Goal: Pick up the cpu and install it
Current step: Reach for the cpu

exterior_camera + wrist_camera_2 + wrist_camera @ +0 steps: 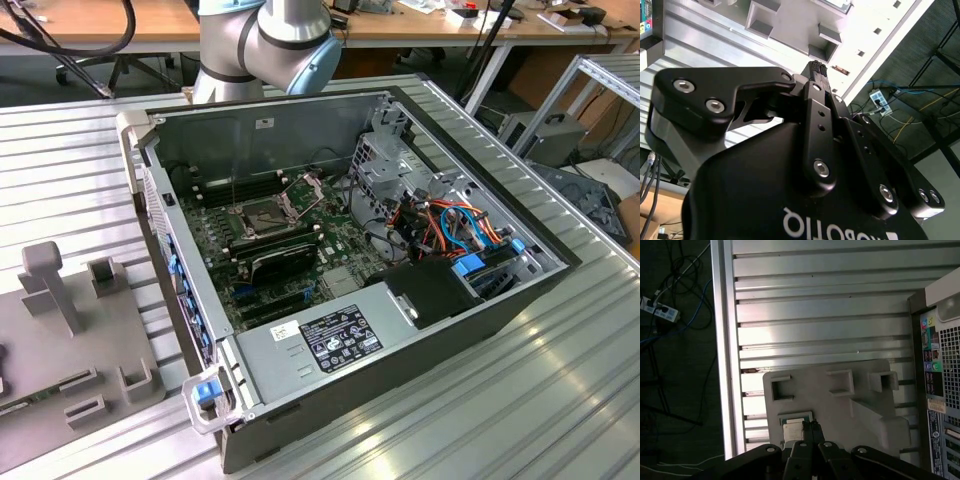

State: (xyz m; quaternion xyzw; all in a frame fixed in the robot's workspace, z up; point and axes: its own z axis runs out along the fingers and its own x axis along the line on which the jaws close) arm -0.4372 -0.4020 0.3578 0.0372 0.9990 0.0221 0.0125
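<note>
Our jaws are pressed together, empty; the cpu [794,432] lies in its holder [840,410] just beside their tips.

In the exterior view the computer case [270,130] is open on top; cables [455,225] crowd it right of centre. Raised blocks [882,420] on the grey fixture [810,390] stand near the tool [813,426].

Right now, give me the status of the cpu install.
Done: nothing yet; the cpu lies in its recess on the grey holder. In hand: the end effector, shut and holding nothing, points toward the cpu. Left: pick-up and install; the socket on the motherboard stands open.
</note>
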